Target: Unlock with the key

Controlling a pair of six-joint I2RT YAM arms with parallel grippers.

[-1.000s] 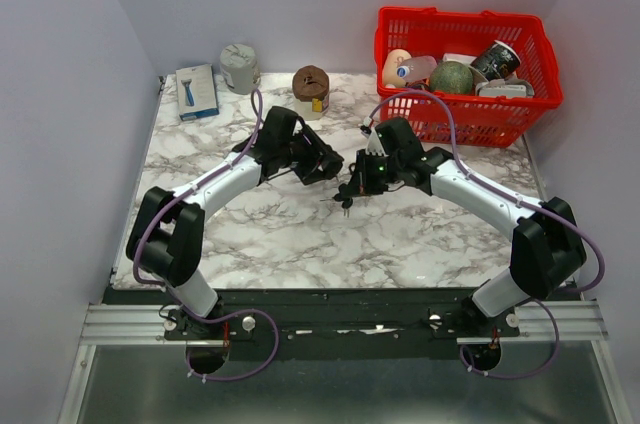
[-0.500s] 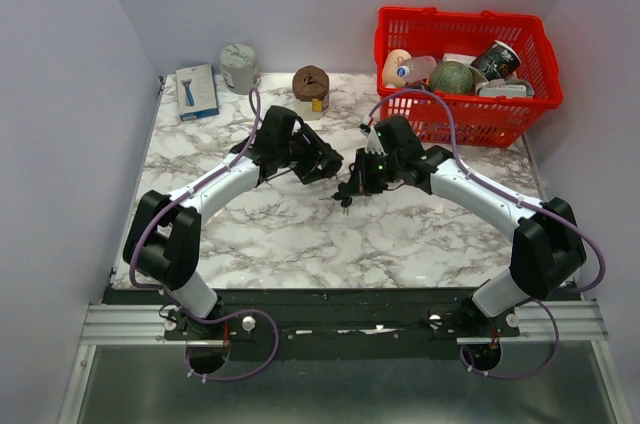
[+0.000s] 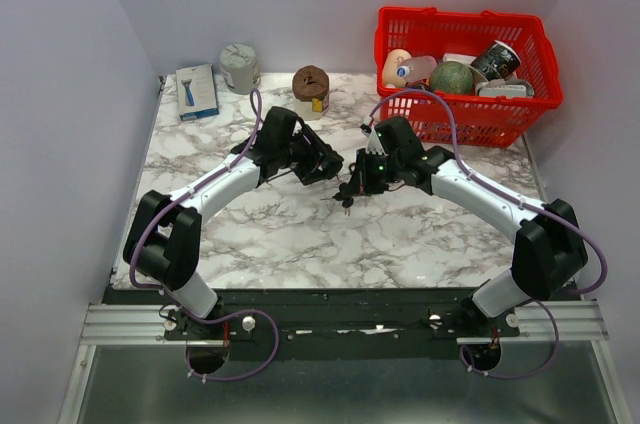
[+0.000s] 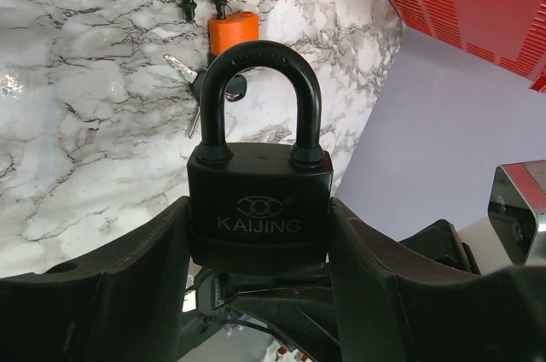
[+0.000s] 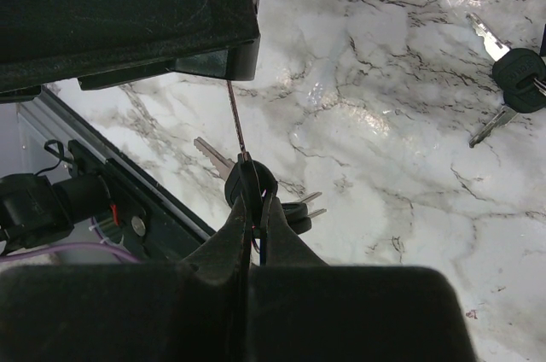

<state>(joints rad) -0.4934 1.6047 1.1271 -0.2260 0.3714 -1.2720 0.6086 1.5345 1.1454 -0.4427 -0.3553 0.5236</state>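
Observation:
A black padlock point(image 4: 260, 200) marked KAIJING stands upright, its shackle closed, with my left gripper point(image 4: 260, 238) shut on its body from both sides. In the top view this left gripper point(image 3: 328, 166) hovers mid-table, facing my right gripper point(image 3: 351, 188). In the right wrist view my right gripper point(image 5: 253, 208) is shut on the black head of a key point(image 5: 246, 181). Its thin blade runs up to the underside of the padlock point(image 5: 128, 12). Whether the tip sits in the keyhole I cannot tell. Other keys of the bunch point(image 5: 299, 208) hang beside the fingers.
An orange padlock point(image 4: 232, 27) with an open shackle lies on the marble beside loose keys point(image 4: 192, 89), which also show as keys point(image 5: 512, 80). A full red basket point(image 3: 470, 124) stands back right. A brown jar point(image 3: 311, 84), grey can point(image 3: 240, 66) and box point(image 3: 197, 92) line the back.

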